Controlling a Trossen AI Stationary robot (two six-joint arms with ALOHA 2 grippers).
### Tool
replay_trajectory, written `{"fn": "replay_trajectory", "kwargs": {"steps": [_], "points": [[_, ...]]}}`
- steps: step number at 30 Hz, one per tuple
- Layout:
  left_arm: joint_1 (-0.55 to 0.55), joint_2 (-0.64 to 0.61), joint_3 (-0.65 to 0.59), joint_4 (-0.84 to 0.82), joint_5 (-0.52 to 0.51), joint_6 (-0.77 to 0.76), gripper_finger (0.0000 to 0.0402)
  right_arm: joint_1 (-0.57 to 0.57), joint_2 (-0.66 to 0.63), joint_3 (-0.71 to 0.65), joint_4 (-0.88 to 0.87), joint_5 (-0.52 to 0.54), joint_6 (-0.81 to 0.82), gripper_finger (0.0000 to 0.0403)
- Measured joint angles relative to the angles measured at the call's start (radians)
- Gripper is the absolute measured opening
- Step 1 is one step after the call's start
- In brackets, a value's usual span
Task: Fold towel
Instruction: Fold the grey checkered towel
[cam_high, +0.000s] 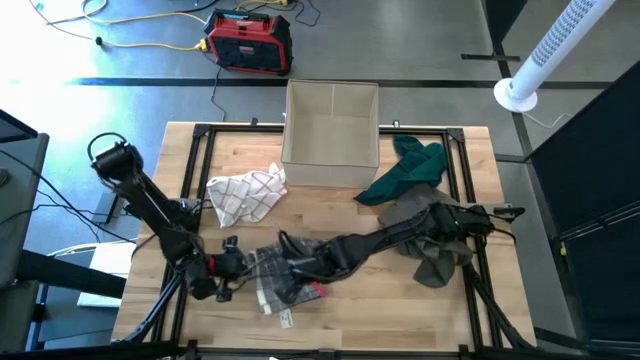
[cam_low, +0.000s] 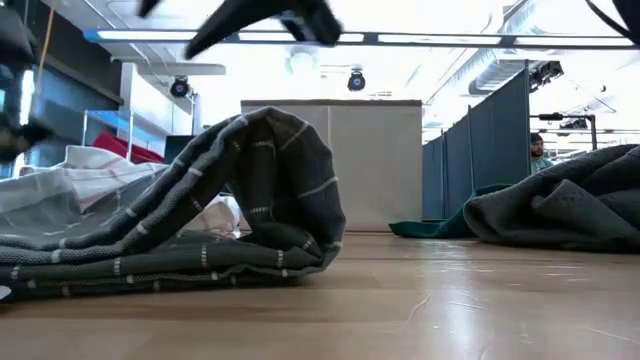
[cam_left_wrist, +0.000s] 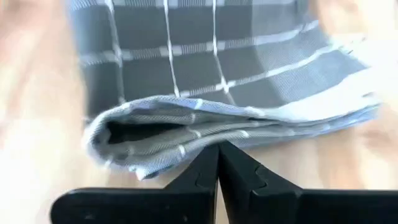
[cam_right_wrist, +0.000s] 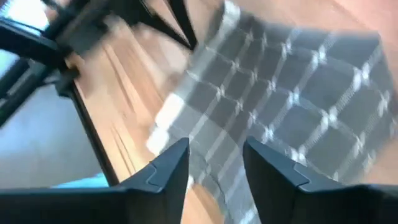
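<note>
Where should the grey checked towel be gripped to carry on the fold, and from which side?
Probably by its loose edge with the pale border, which lies flat on the table on the grey checked towel. The rolled fold facing the left gripper is thick and rounded, likely harder to pinch. The right gripper, jaws apart, hangs above that flat part, so it could come straight down.

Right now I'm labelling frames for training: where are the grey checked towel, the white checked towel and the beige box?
grey checked towel (cam_left_wrist: 205, 68): left wrist view, flat upper layer.
white checked towel (cam_high: 245, 193): high view, crumpled middle.
beige box (cam_high: 331, 160): high view, near wall.
</note>
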Motion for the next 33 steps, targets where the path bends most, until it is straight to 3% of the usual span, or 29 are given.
{"fn": "replay_trajectory", "kwargs": {"steps": [3, 9, 17, 27, 33], "points": [[-0.052, -0.061, 0.043, -0.101, -0.095, -0.027, 0.0, 0.024, 0.0, -0.001, -0.049, 0.025, -0.004, 0.0092], [-0.077, -0.075, 0.021, -0.076, -0.305, 0.057, 0.0, 0.043, 0.004, -0.047, -0.017, 0.123, -0.088, 0.0007], [0.04, -0.005, -0.09, 0.098, -0.193, 0.114, 0.0, -0.019, 0.008, -0.274, 0.247, -0.024, -0.113, 0.0], [0.05, 0.116, -0.192, 0.2, -0.15, 0.003, 0.0, 0.0, 0.005, -0.401, 0.296, 0.025, -0.037, 0.0], [0.046, 0.138, -0.204, 0.26, -0.146, 0.018, 0.0, 0.01, -0.006, -0.522, 0.397, 0.021, 0.02, 0.0]]}}
